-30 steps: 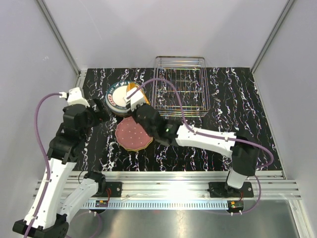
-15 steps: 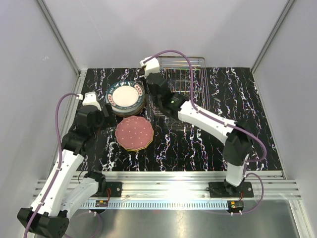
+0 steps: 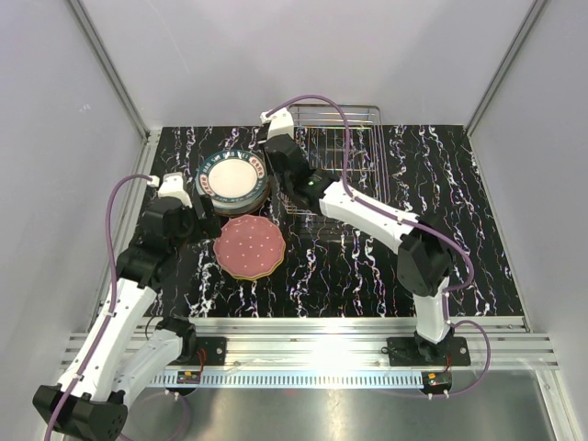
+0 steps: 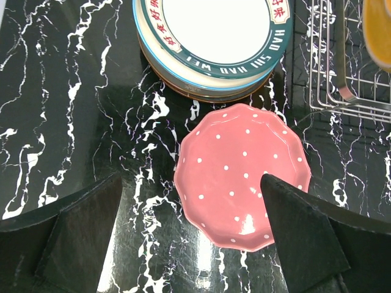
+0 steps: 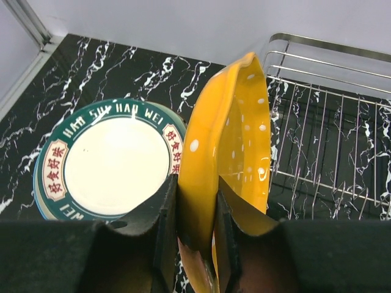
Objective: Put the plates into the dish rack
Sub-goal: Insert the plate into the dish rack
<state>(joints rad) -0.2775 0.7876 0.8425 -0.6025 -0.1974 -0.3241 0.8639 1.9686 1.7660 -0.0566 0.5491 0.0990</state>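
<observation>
Right jaws: partly closed, pinching the orange dotted plate by its edge so it stands upright.
Left jaws: wide open, holding nothing, over the pink dotted plate.
Where: the orange plate is in the air beside the dish rack, not in it. The pink plate and the green-rimmed stack lie on the table.
Do it well: keep the plate upright, line it up with a gap between the wires, and lower it slowly.
Views: only the right wrist view shows the pinch. From above, the arm hides it.

The green-rimmed white round plate tops a stack just left of the shiny wire dish rack. The pink dotted scalloped plate lies flat just before the stack. The orange dotted scalloped plate is upright on edge between stack and rack, in the right gripper.
</observation>
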